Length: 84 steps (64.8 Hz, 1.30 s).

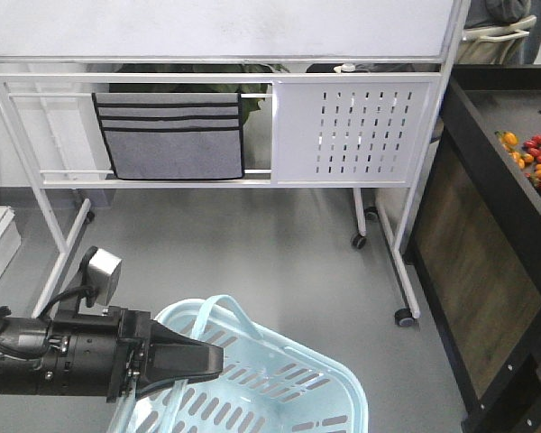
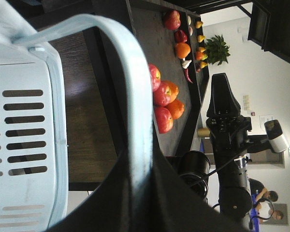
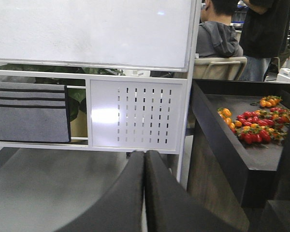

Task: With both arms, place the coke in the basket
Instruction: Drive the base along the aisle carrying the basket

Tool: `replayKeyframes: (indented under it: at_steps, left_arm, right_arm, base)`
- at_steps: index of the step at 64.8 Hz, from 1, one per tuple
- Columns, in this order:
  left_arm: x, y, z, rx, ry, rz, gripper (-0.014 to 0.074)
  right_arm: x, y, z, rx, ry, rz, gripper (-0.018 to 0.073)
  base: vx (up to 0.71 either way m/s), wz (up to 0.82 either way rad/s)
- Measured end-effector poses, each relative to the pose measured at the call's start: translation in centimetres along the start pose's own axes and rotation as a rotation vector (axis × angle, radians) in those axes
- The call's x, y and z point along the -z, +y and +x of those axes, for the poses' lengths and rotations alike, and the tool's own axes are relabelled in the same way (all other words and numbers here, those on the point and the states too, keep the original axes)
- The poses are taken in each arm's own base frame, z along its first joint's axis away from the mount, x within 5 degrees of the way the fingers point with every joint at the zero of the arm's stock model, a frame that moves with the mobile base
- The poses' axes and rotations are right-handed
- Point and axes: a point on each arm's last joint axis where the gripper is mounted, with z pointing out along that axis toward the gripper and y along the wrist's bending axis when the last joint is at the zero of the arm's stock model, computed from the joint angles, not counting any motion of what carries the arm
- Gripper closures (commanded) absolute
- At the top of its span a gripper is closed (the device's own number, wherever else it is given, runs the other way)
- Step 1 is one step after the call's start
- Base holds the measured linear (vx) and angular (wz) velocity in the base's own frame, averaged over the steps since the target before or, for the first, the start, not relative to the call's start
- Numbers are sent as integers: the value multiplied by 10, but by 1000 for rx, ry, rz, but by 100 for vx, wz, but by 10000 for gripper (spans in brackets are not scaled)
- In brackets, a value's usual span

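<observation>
While reaching in level from the left edge of the front view, left black pointed pincer gripper (image 1: 215, 359) pinched on one thin loop handle (image 2: 135, 96) of the light blue plastic shopping basket with slotted sides (image 1: 279, 383). Basket body just below and ahead of that gripper; handle passing between its two fingers (image 2: 183, 208) and arching away beyond the tips. Small silver-grey box (image 1: 101, 271) on a stalk above the left wrist, behind the fingers. Beyond the left fingertips, in the wrist view: dark display shelf (image 2: 150, 34) bearing red apples (image 2: 159, 92) and oranges (image 2: 176, 108), with the right black arm (image 2: 227, 140) past it. Right black pointed pincer gripper (image 3: 145, 153): fingers pressed together, tip to tip. Ahead of the right tips, white whiteboard stand with perforated panel (image 3: 135, 113) and grey fabric pocket organiser (image 3: 29, 113); to the right of those tips, dark counter (image 3: 222, 145) with red and orange cherry tomatoes (image 3: 253, 128).
</observation>
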Motion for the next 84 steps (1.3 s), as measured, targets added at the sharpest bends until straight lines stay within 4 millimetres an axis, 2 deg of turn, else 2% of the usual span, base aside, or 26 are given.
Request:
replayKeyframes:
  at_steps: [31,84]
  left_arm:
    - [0,0,0,0,1,1,603]
    - [0,0,0,0,0,0,603]
  right_arm:
    - [0,0,0,0,0,0,569]
    - [0,0,0,0,0,0,569]
  base:
    - [13,18]
    - [19,40]
